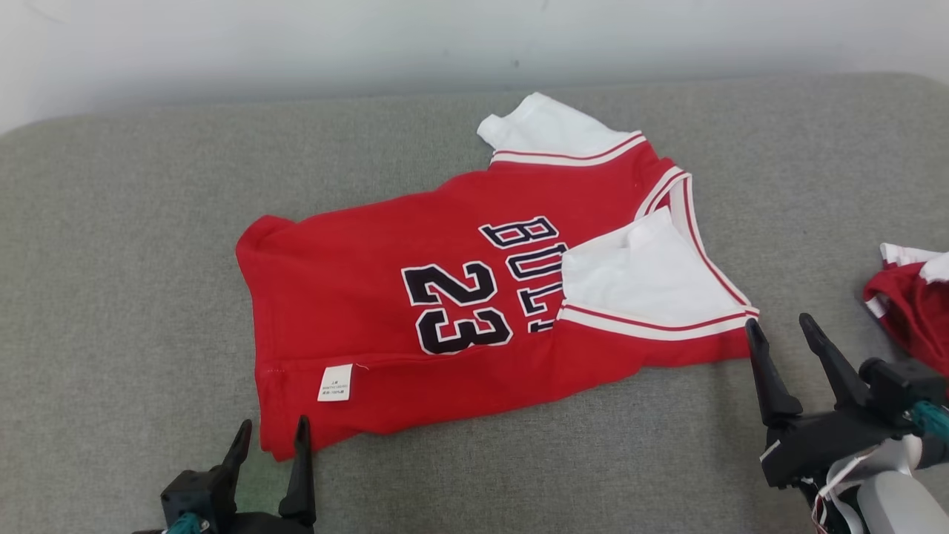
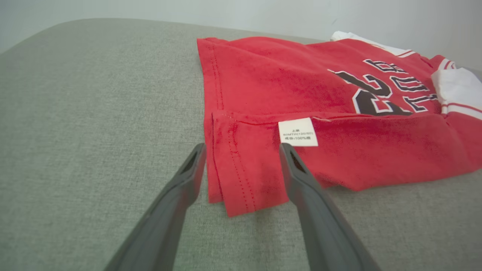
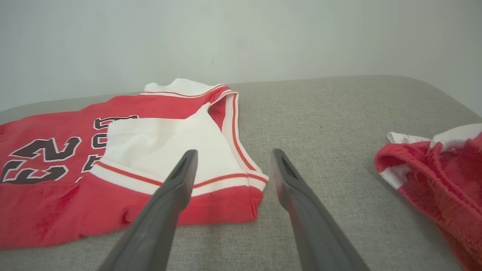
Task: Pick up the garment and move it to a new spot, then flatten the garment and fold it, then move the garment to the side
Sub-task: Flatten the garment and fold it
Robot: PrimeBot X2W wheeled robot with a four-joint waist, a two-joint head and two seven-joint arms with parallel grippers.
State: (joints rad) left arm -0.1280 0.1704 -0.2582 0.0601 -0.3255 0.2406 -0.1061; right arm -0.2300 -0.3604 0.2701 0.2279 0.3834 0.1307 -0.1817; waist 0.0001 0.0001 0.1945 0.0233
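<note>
shirt (image 1: 445,311) part-folded | left gripper (image 1: 273,423) lower left, spread at hem corner | right gripper (image 1: 778,320) lower right, spread beside shoulder corner | likely staged for next fold

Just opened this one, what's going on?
A two-armed robot is folding a red jersey on a grey surface. The near edge and one white sleeve are folded in. Both hands are open and hold nothing: the left hand straddles the hem corner, the right hand sits by the shoulder end. Another red garment lies off right.
</note>
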